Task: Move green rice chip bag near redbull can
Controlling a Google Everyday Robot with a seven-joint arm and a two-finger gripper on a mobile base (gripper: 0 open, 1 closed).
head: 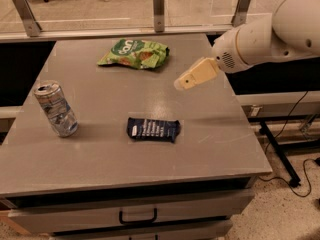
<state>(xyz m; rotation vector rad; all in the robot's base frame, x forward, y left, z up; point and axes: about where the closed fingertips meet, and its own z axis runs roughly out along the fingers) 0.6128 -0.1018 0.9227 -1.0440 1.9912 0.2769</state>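
The green rice chip bag (134, 53), a crinkled light-green pouch with a dark green patch, lies flat at the far middle of the grey table (100, 159). The redbull can (56, 109), silver and blue, stands tilted near the table's left edge. My gripper (186, 80) comes in from the right on a white arm. It hovers above the table, right of the bag and a little nearer, apart from it and holding nothing.
A small dark blue wrapped bar (152, 129) lies in the middle of the table, between the can and the gripper. A metal rail with glass panels (159, 4) runs behind the table. Drawers (137, 216) sit below the front edge. Cables lie on the floor at the right.
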